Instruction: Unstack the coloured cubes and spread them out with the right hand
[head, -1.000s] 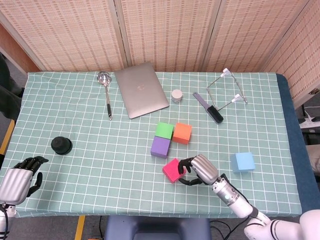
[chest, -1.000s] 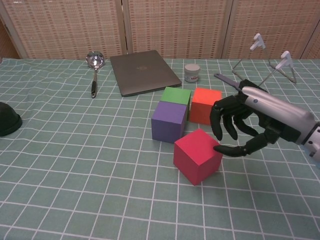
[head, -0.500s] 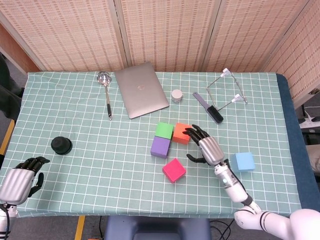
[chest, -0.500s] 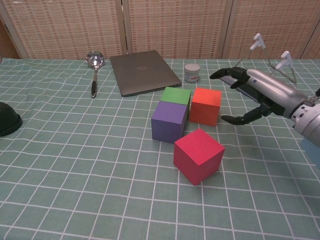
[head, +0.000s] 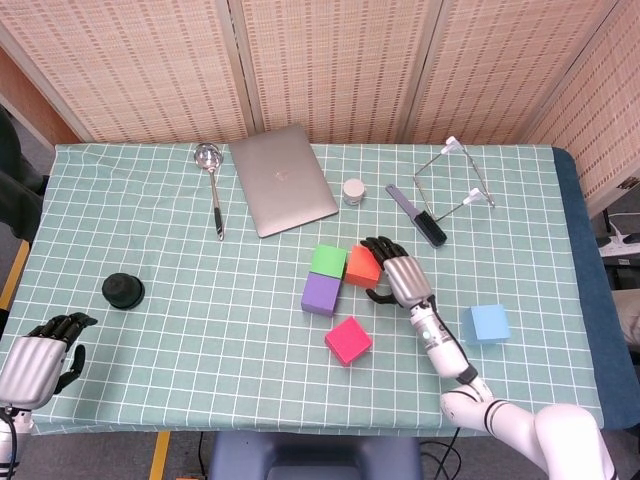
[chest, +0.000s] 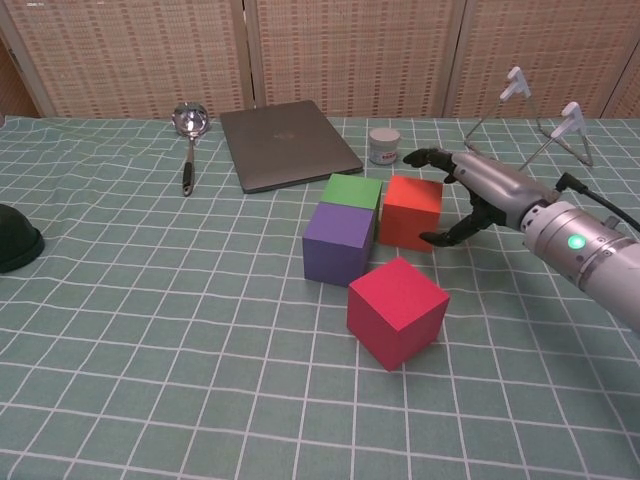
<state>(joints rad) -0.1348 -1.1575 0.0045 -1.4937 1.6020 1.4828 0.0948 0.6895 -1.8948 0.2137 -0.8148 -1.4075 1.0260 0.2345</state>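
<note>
Four cubes sit mid-table, none stacked: green, orange, purple, and a pink cube lying apart in front. A blue cube rests alone at the right. My right hand is spread at the orange cube's right side, fingers above its top edge and thumb low by its front corner. I cannot tell whether it touches. It holds nothing. My left hand lies at the near left edge, fingers open, nothing in it.
A closed laptop, a metal ladle, a small jar, a dark brush and a wire stand line the back. A black dome-shaped object sits at the left.
My right hand let go of the pink cube, which stays set down in front, then went down and moved back to the orange cube's right side. The left hand has not moved.
</note>
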